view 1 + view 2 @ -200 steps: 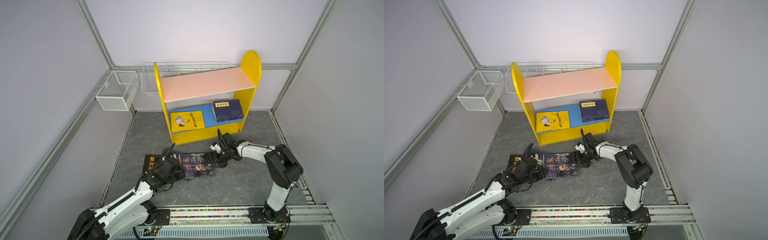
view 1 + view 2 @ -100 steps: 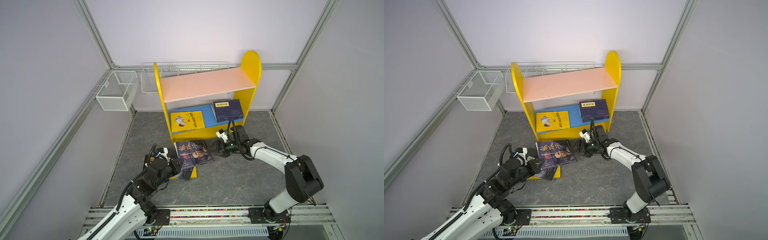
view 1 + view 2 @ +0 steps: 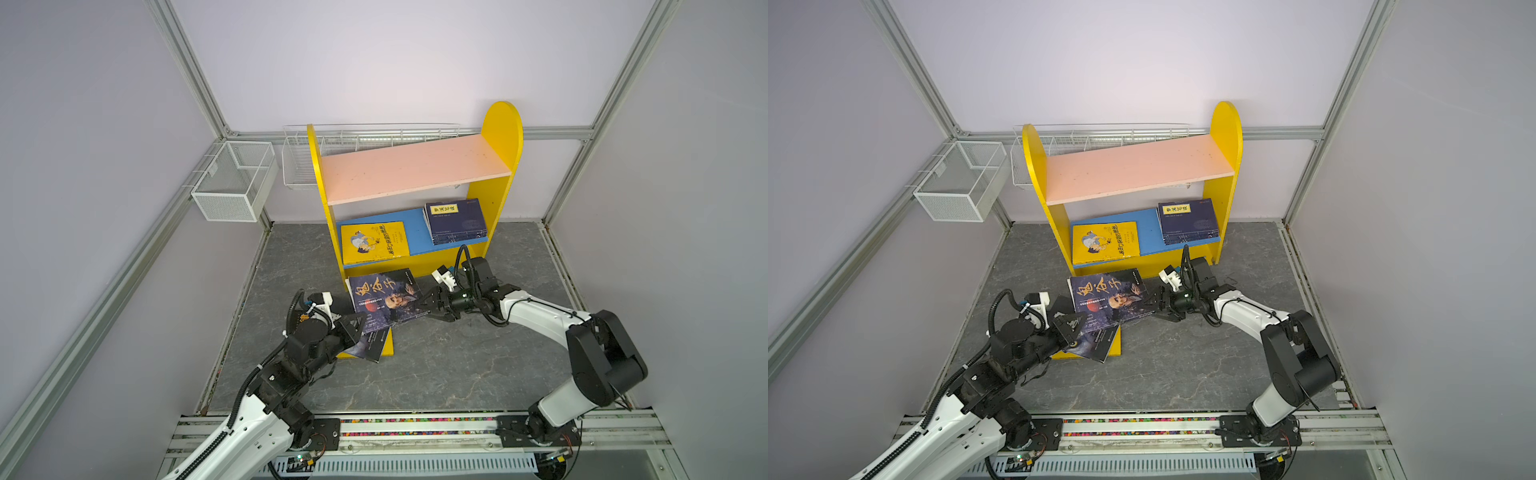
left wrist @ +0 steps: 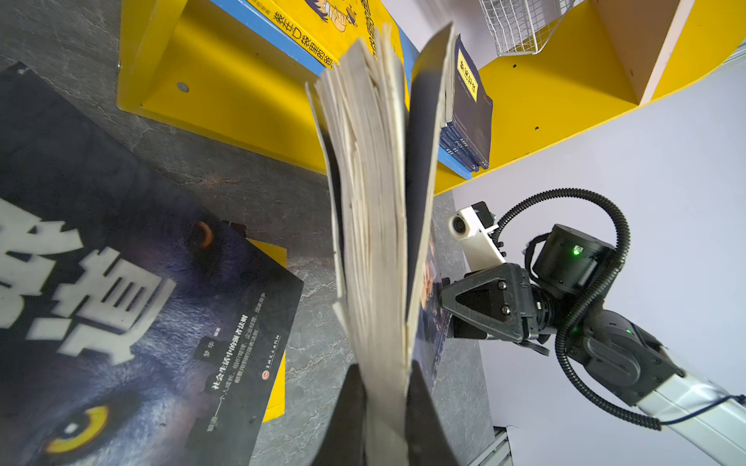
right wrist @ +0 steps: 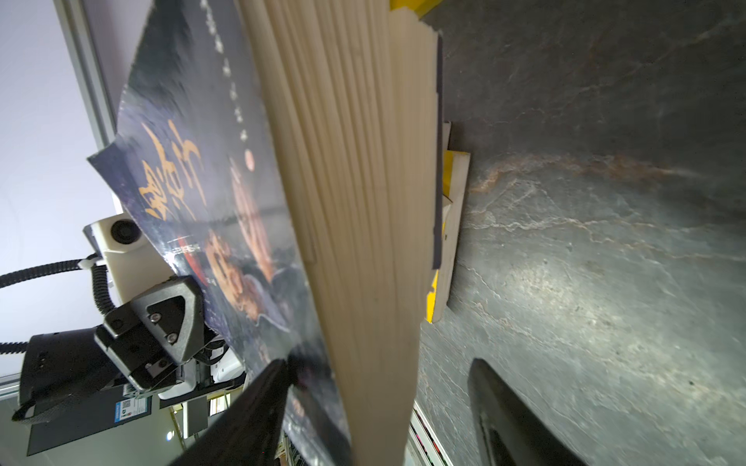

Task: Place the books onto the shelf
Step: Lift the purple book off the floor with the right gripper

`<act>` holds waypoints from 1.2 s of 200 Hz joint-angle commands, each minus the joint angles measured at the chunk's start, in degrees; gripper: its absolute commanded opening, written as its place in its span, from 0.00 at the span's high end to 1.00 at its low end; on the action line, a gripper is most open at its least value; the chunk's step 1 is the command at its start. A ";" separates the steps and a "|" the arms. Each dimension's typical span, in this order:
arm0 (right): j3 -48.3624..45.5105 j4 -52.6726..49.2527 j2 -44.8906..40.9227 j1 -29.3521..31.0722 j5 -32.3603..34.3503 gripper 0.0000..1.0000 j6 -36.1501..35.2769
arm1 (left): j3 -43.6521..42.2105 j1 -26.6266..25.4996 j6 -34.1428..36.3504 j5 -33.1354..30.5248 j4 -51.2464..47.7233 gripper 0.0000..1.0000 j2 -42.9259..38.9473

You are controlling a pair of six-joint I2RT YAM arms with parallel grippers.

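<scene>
**dark book pinched at one edge, straddled at the other**

in both top views: finds the dark book (image 3: pixel 384 297) tilted in the air just in front of the shelf (image 3: pixel 503 137). places it partly over a wolf-cover book (image 3: pixel 370 347) and a yellow book (image 3: pixel 390 347) lying on the floor (image 3: pixel 457 374). pinches its left edge in the left gripper (image 3: pixel 1075 324) and meets its right edge with the right gripper (image 3: pixel 1152 305). shows a yellow cartoon book (image 3: pixel 374 243) and a navy stack (image 3: pixel 455 220) flat on the blue board (image 3: pixel 415 237), a strip of blue open between them. leaves wide open floor right of the pile and toward the rail (image 3: pixel 415 428).

left wrist: looks straight down the fanned page edges of the dark book (image 4: pixel 375 201). clamps both fingers (image 4: pixel 347 415) tight on cover and pages. catches the right gripper (image 4: pixel 442 306) at the far edge, one finger against the cover. has the wolf-cover book (image 4: pixel 121 302) flat below, its corner near the shelf's base.

right wrist: straddles the book's edge with jaws apart. rests one finger (image 5: pixel 258 403) on the cover side and keeps the other (image 5: pixel 508 411) clear of the pages. shows bare floor (image 5: pixel 605 282) beyond.
</scene>
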 commanded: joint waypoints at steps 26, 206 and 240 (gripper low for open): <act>-5.63 15.03 -3.39 -0.11 -4.95 0.34 11.41 | 0.28 0.26 -0.07 -2.70 10.78 1.00 -2.22; -8.19 48.34 -1.71 -1.52 -0.63 0.85 34.52 | -0.61 0.26 -0.93 1.23 4.12 1.00 0.45; -8.38 45.68 -4.30 -1.52 1.41 0.93 31.45 | 0.54 0.26 -1.32 -1.02 1.26 0.84 4.33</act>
